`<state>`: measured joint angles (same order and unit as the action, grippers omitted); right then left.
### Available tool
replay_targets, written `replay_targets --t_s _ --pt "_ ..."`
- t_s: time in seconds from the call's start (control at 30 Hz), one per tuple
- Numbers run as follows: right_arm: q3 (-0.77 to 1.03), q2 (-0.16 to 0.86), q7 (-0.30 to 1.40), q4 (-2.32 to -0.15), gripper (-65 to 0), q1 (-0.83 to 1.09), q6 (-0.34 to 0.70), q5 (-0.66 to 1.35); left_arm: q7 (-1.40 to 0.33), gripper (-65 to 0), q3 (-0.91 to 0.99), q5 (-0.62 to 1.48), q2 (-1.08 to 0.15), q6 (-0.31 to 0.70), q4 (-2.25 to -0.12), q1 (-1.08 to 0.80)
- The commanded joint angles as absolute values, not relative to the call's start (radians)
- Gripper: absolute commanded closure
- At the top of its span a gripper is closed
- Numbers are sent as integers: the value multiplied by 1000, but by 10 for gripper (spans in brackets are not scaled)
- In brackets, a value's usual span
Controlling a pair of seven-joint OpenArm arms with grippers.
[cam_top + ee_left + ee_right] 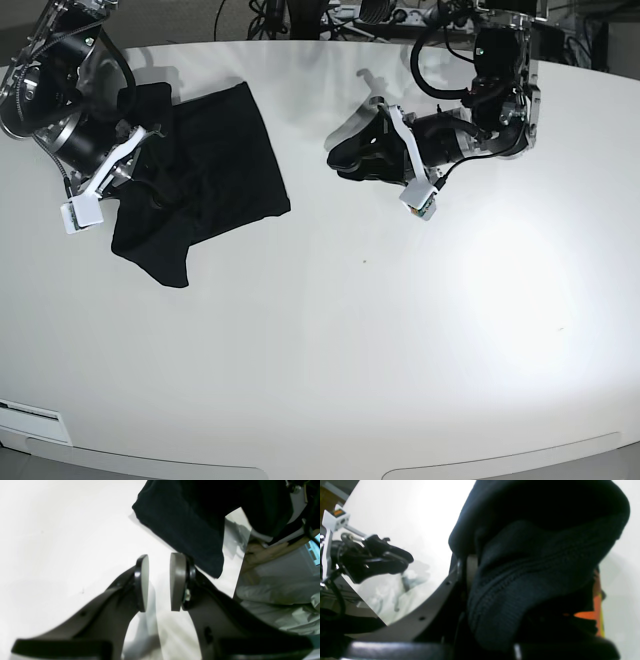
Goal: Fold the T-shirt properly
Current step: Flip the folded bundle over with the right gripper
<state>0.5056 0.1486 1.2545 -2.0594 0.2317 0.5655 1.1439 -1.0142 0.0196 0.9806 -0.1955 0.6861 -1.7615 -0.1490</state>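
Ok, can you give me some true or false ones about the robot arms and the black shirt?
1. The right gripper is pinching the T-shirt. True.
2. The left gripper is holding the shirt too. False: its jaws are open with nothing between them, and the cloth lies just past its fingertips.
3. The shirt is neatly folded into a square. False: it lies bunched and uneven on the table.
4. A bit of orange shows on the shirt in the right wrist view. True: it peeks out at the edge of the cloth.
5. The shirt sits in the middle of the table. False: in the base view it lies at the far left corner.
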Motion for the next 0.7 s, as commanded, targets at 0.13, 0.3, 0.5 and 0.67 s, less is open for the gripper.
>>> replay_targets --t_s 0.13,0.3,0.5,0.67 --pt "464 145 1236 -2075 -171 221 573 1176 -995 -167 23 1008 -200 698 -1780 -138" --pt "308 173 1296 -2075 -480 211 686 1311 -995 -167 22 1050 -199 698 -1780 -138" --pt "177 233 1362 -2075 -471 99 698 1386 -997 -151 22 1148 -199 698 -1780 -138" --pt "207 298 1247 -2075 0 -15 698 1166 -1125 0 3 1378 -194 698 -1797 -135"
